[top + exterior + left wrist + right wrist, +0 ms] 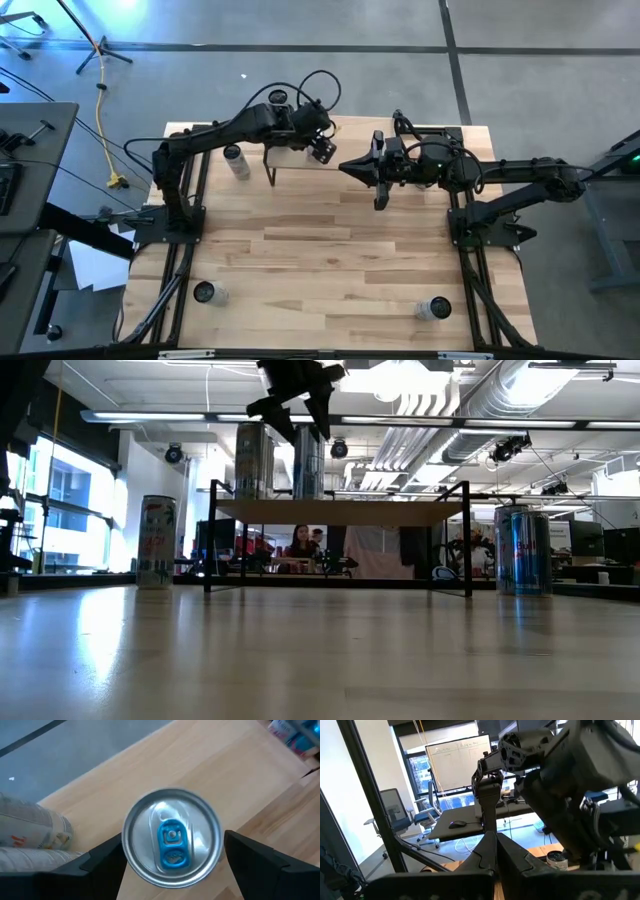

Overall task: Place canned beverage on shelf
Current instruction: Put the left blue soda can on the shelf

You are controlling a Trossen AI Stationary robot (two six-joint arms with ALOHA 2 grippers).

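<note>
**Cans on the shelf, left fingers gripping one**

Shelf stands at the far side of the desk, a light-wood board on thin black legs. Two cans stand upright on it, close together near one end: a paler can and a silver can with a blue tab. The left gripper hangs straight above the silver one. In the left wrist view its fingers stand wide on either side of the can's top, with no gap on either side, so they hold it. Another can shows at the edge of that view.

The right gripper waits over the shelf's front edge, near its middle, its fingers pressed together and empty.

Other cans stand around on the desk. A white can with red and green print is beside the shelf on the left arm's side, and a blue and silver pair stands past the shelf's far leg in the low view. Two more show from above near the front corners, one at the left and one at the right. People sit in the room beyond, seen under the shelf.
</note>
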